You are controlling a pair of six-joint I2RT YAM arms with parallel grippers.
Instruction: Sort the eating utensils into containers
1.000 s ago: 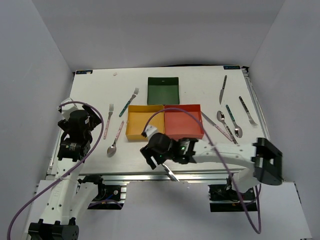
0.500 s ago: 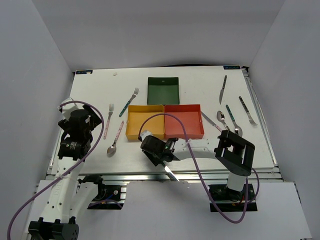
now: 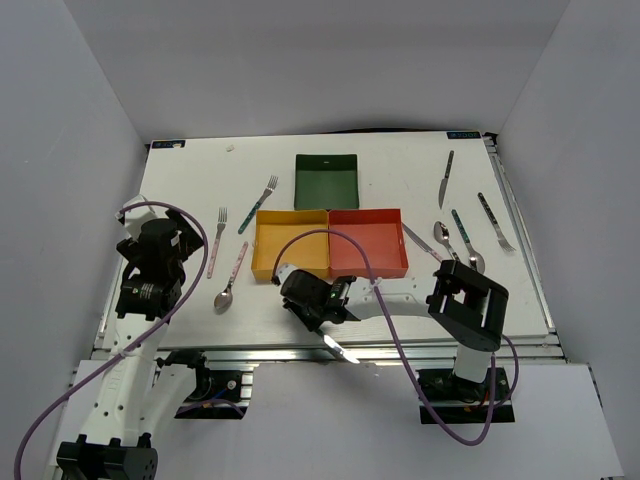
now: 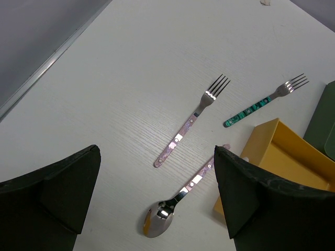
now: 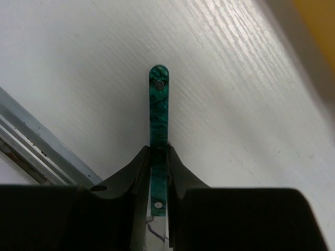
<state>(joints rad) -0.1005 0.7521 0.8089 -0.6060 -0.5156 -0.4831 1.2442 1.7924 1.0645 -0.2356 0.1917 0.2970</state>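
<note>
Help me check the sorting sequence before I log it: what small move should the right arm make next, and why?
Probably a short, straight lift. The right gripper is pinched shut on the teal-handled utensil, which lies flat on the table near its front edge. Raising it first should clear the surface before any sideways carry.

Bright, even overhead light fills the white counter (image 3: 400, 190); shadows are soft and short. The teal-handled utensil (image 3: 338, 348) flashes white at its metal end, and the spoon (image 4: 157, 222) glints yellowish. The left gripper (image 4: 156, 154) looms dark and soft-edged.
</note>
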